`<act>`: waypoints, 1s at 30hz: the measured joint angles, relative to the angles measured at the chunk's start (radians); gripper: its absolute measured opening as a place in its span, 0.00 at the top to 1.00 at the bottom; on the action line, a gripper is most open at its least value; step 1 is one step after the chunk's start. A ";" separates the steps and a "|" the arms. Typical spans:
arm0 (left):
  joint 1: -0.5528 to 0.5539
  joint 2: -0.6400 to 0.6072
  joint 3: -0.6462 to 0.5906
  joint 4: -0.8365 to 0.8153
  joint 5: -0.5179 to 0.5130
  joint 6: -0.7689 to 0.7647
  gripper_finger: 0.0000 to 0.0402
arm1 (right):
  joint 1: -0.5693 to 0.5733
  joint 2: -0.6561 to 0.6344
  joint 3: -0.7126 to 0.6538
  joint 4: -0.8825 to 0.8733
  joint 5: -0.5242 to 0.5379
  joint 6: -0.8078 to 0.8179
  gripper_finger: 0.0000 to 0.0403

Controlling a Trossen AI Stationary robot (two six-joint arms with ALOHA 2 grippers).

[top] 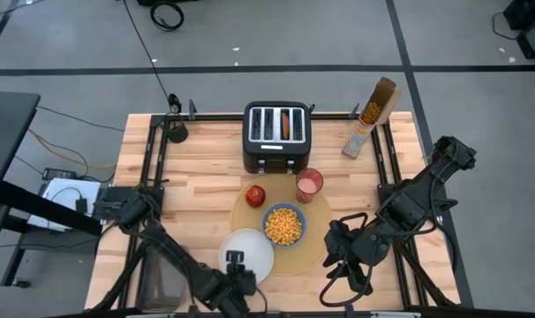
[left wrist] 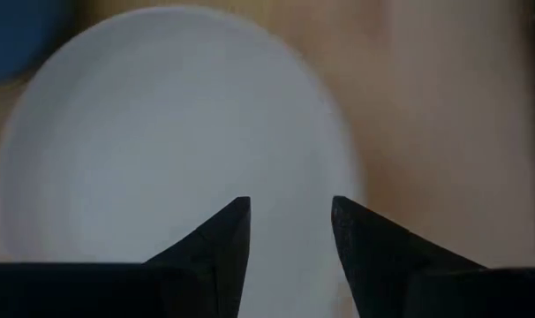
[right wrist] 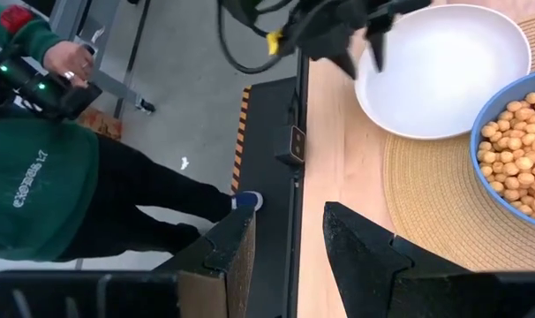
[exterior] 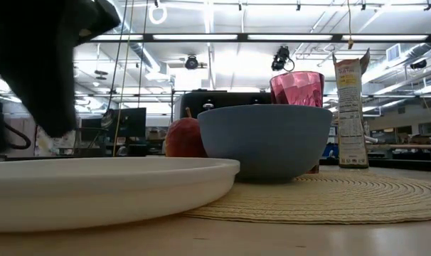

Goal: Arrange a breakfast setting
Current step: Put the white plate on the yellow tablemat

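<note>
A round tan placemat (top: 313, 219) lies at the table's middle. On it stand a blue bowl (top: 283, 225) full of cereal, a red apple (top: 255, 195) and a pink cup (top: 309, 185). A white plate (top: 250, 252) rests partly on the placemat's near-left edge. My left gripper (left wrist: 290, 208) is open just above the plate (left wrist: 162, 132), and I see no contact. My right gripper (right wrist: 288, 216) is open and empty at the placemat's near-right edge (top: 332, 250). A bagel (top: 287, 124) sticks in a toaster slot. The spoon is out of view.
A black toaster (top: 276, 137) stands at the far middle and a cereal box (top: 371, 117) at the far right. Bare wood lies left of the plate. A person in a green top (right wrist: 38, 177) stands beyond the table's edge.
</note>
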 joint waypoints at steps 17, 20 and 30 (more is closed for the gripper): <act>0.010 0.021 0.000 0.048 0.062 0.004 0.59 | 0.000 0.000 0.000 0.000 0.000 0.001 0.64; 0.005 0.021 0.000 0.062 0.064 0.003 0.59 | 0.000 0.000 0.000 0.000 0.000 0.000 0.64; -0.002 -0.012 0.000 0.031 0.077 -0.014 0.59 | -0.007 0.000 0.000 0.000 0.061 -0.001 0.64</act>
